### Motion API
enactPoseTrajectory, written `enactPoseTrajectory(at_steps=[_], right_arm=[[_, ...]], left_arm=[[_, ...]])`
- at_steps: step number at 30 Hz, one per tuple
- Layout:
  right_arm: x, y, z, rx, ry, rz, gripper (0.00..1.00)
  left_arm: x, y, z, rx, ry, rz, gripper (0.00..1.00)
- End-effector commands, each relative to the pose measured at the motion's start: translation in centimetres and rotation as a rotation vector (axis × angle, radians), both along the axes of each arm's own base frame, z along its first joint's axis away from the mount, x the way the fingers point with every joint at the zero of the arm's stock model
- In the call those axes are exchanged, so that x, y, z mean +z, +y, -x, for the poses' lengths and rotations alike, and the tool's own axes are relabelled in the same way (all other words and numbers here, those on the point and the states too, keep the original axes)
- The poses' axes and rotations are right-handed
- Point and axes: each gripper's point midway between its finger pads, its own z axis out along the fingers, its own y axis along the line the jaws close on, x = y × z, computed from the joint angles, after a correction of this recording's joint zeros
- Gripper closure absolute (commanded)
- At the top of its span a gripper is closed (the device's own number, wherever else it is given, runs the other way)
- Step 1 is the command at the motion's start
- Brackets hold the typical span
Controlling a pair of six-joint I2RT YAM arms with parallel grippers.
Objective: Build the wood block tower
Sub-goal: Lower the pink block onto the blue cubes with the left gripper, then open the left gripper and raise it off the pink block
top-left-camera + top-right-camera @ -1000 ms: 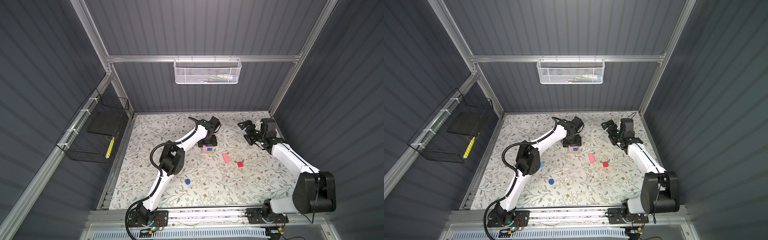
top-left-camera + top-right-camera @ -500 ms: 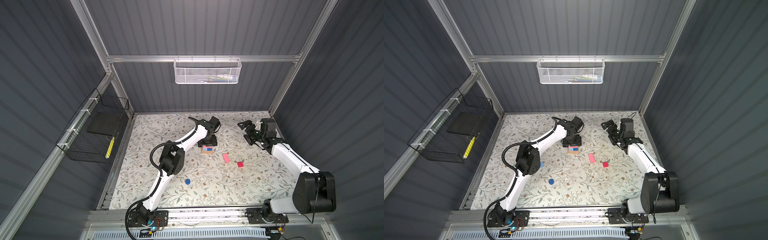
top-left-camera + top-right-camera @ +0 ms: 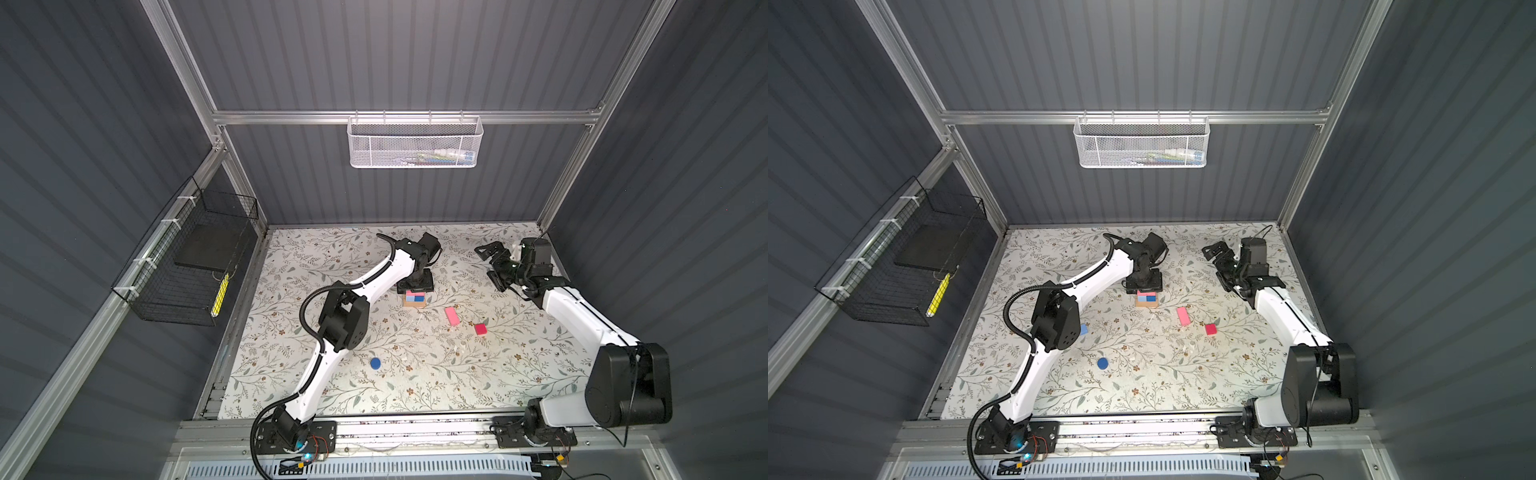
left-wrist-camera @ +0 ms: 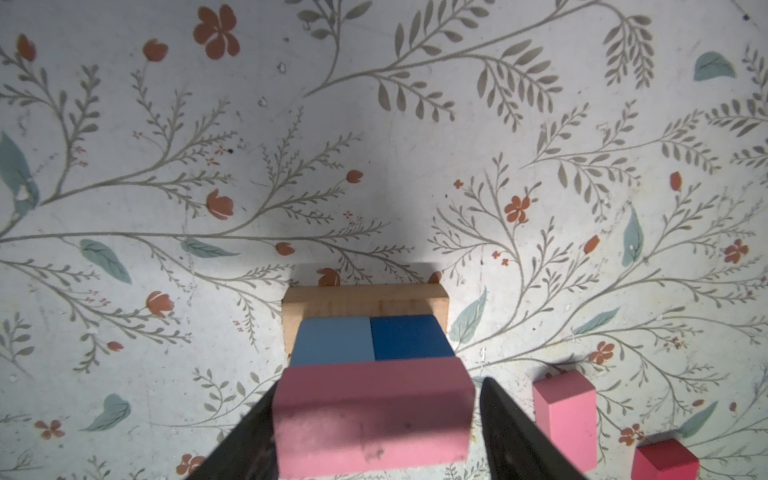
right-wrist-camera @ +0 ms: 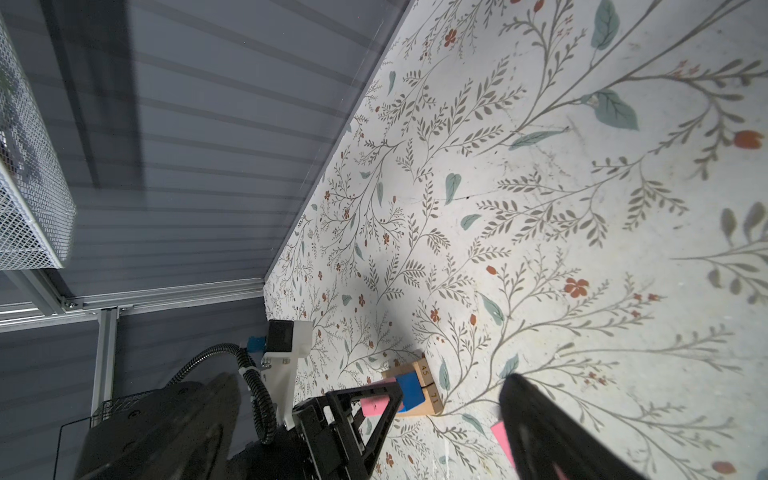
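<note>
The tower (image 3: 414, 299) stands mid-table: a tan base (image 4: 365, 299) with a light blue cube (image 4: 332, 340) and a dark blue cube (image 4: 409, 336) side by side on it. A pink oblong (image 4: 370, 419) lies across the cubes' top, between the fingers of my left gripper (image 4: 378, 384). One finger is against it and a thin gap shows at the other. My right gripper (image 3: 487, 264) hovers open and empty at the back right. Loose on the mat are a second pink oblong (image 3: 452, 316), a red cube (image 3: 480, 329), a dark blue disc (image 3: 375, 363) and a light blue cube (image 3: 1084, 329) beside the left arm's elbow.
A white mesh basket (image 3: 414, 143) hangs on the back wall and a black wire basket (image 3: 187, 266) on the left wall. Grey walls close the floral mat (image 3: 436, 374) on three sides. The left arm (image 3: 345, 316) stretches diagonally over the mat's left half.
</note>
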Motion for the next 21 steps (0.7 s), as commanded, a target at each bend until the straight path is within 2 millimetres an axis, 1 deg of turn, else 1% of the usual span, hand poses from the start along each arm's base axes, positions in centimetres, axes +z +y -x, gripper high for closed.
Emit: enactPoseTrajectory(at_steps=[1, 6, 11, 15, 17, 20, 21], right_arm=[[-0.4, -0.1, 0.0, 0.009, -0.004, 0.008, 0.01], [-0.4, 0.0, 0.0, 0.01, -0.003, 0.008, 0.01], [-0.4, 0.0, 0.0, 0.011, -0.004, 0.008, 0.01], [-0.4, 0.0, 0.0, 0.012, -0.004, 0.009, 0.01], [-0.4, 0.0, 0.0, 0.012, -0.004, 0.008, 0.01], [-0.4, -0.1, 0.0, 0.01, -0.005, 0.01, 0.01], [-0.4, -0.1, 0.0, 0.011, -0.006, 0.01, 0.01]], left_arm=[[2.1, -0.1, 0.4, 0.004, -0.025, 0.02, 0.28], [2.0, -0.1, 0.5, 0.003, -0.025, 0.017, 0.28], [1.8, 0.0, 0.6, 0.002, -0.017, 0.01, 0.24], [2.0, 0.1, 0.4, 0.004, -0.027, 0.009, 0.17], [2.3, 0.1, 0.3, -0.001, -0.037, 0.008, 0.12], [2.9, 0.1, 0.1, -0.019, -0.059, 0.013, 0.01], [3.3, 0.0, 0.0, -0.024, -0.071, 0.02, 0.0]])
